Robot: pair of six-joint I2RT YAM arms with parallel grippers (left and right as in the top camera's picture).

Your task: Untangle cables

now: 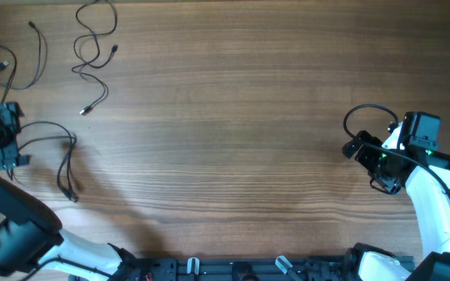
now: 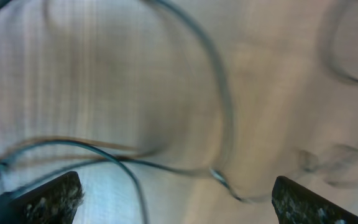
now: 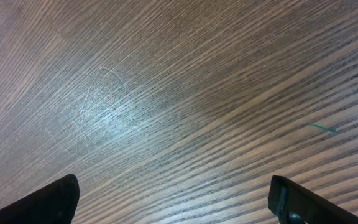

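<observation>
- The wooden table (image 1: 233, 117) filled the overhead view, and the cables (image 1: 94, 103) lay at its far left corner, thin black cords with small plugs at their ends.
- One cable (image 1: 44, 51) curved along the left edge.
- A second snaked in loose bends just beside it, apart from the others.
- A third (image 1: 70, 148) looped out from beside the left gripper (image 1: 6, 144).
- In the blurred left wrist view its strands (image 2: 225, 106) crossed the wood below the fingers (image 2: 48, 199), which stood wide apart and clamped nothing.
- The right gripper (image 1: 369, 164), well apart at the right side, was spread wide and empty over bare wood, as the right wrist view (image 3: 173, 205) showed.
- A thicker robot wire (image 1: 362, 117) arched beside it.
</observation>
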